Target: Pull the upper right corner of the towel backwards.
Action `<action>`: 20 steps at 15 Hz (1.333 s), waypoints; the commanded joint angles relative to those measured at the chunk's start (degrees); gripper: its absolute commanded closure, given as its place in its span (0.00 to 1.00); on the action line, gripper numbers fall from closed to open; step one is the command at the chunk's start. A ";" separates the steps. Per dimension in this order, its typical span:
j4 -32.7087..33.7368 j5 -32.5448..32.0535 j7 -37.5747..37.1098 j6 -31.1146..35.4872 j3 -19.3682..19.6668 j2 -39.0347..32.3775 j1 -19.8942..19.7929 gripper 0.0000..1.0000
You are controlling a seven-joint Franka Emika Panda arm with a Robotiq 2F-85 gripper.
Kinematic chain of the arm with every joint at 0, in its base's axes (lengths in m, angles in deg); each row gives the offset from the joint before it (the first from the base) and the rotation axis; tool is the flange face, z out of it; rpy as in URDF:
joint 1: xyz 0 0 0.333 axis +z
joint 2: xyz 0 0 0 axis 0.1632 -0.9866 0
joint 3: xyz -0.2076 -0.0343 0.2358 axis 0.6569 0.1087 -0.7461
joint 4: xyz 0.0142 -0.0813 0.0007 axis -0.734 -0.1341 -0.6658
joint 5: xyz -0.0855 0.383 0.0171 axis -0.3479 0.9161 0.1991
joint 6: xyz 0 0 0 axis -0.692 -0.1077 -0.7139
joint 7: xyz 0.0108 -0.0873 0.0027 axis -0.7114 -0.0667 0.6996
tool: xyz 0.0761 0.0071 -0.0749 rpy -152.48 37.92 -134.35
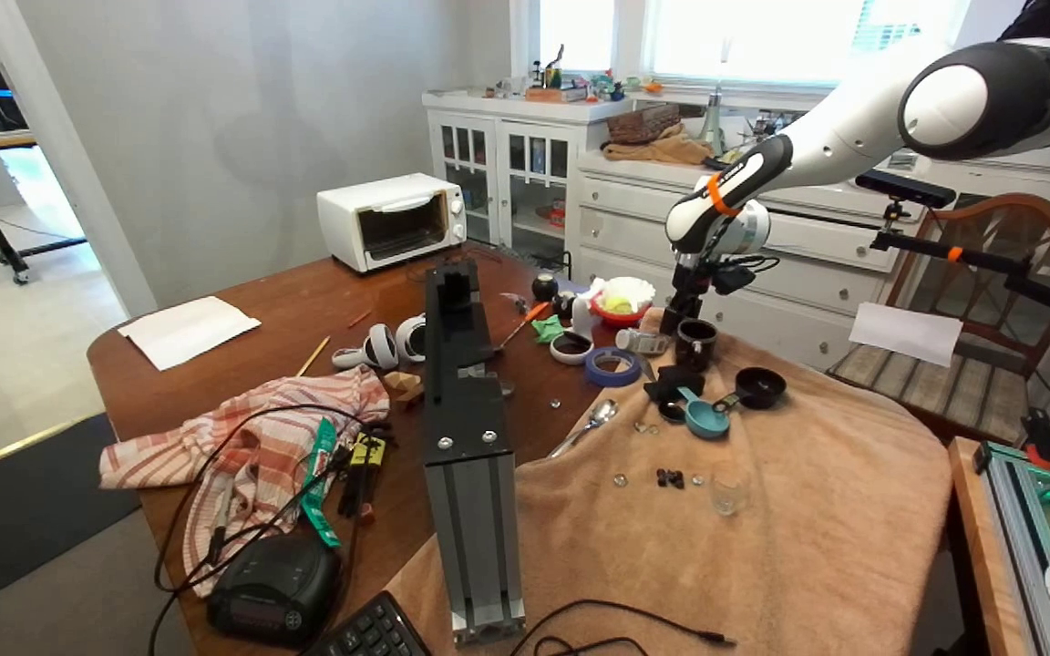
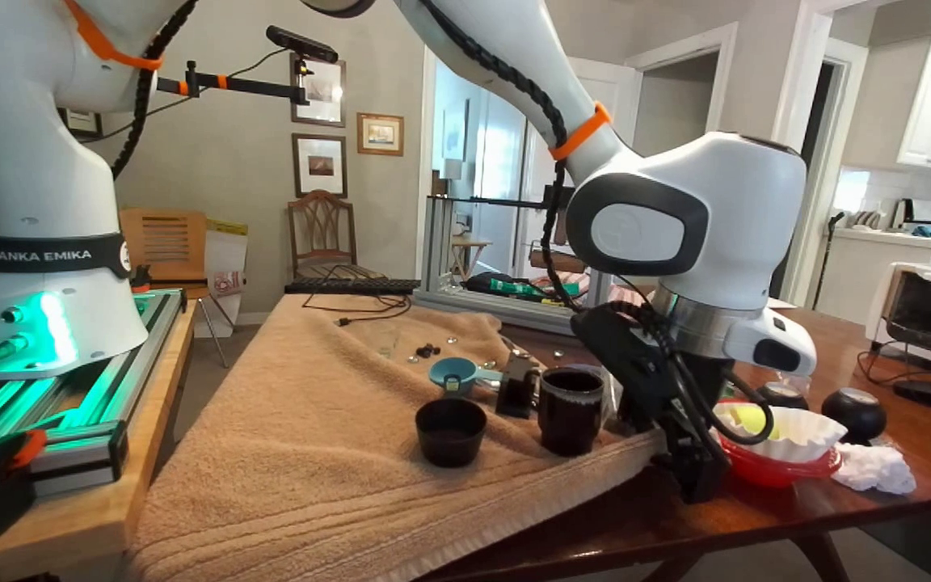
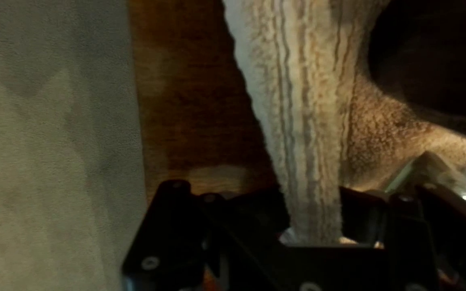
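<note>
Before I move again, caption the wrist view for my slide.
Ribbed-edged tan terry towel held in the Robotiq gripper, dark wooden tabletop alongside.

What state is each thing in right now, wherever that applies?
Peach terry towel: spread out, one corner gripped
Black robot gripper: jaws shut on that corner
Glossy dark mug: upright
Black round measuring cup: mouth up
Teal measuring cup: mouth up
Round red bowl: upright, white pleated liner inside
Blue tape roll: flat
Striped red-and-white cloth: crumpled
White toaster oven: shut

FRANKA EMIKA | black band (image 2: 49,254) | robot base (image 2: 98,303) | in an exterior view
</note>
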 commanded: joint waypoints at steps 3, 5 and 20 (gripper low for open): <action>1.57 -0.60 -0.44 -1.91 -0.50 -0.74 -0.52 1.00; 1.56 -0.60 -0.44 -1.91 -0.51 -0.74 -0.54 1.00; 15.35 -2.12 -8.23 -10.35 2.16 -6.03 -0.10 1.00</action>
